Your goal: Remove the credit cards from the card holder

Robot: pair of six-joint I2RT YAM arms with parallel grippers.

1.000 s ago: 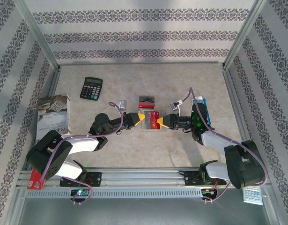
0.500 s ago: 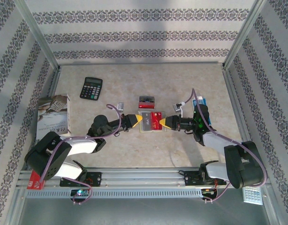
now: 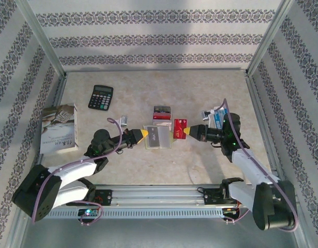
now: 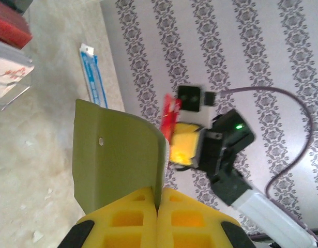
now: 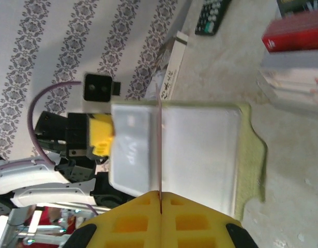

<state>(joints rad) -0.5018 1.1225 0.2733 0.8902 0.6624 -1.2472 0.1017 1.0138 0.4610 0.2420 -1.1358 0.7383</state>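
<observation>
Red card slid clear of card holder, seemingly; right fingers pinch it, left fingers clamp holder. We pull straight.

Right end effector pinches a thin, edge-on card.

We log: card holder, olive, open, pale lining up; red card just beside its right edge; stacked cards on worktop beyond.
</observation>
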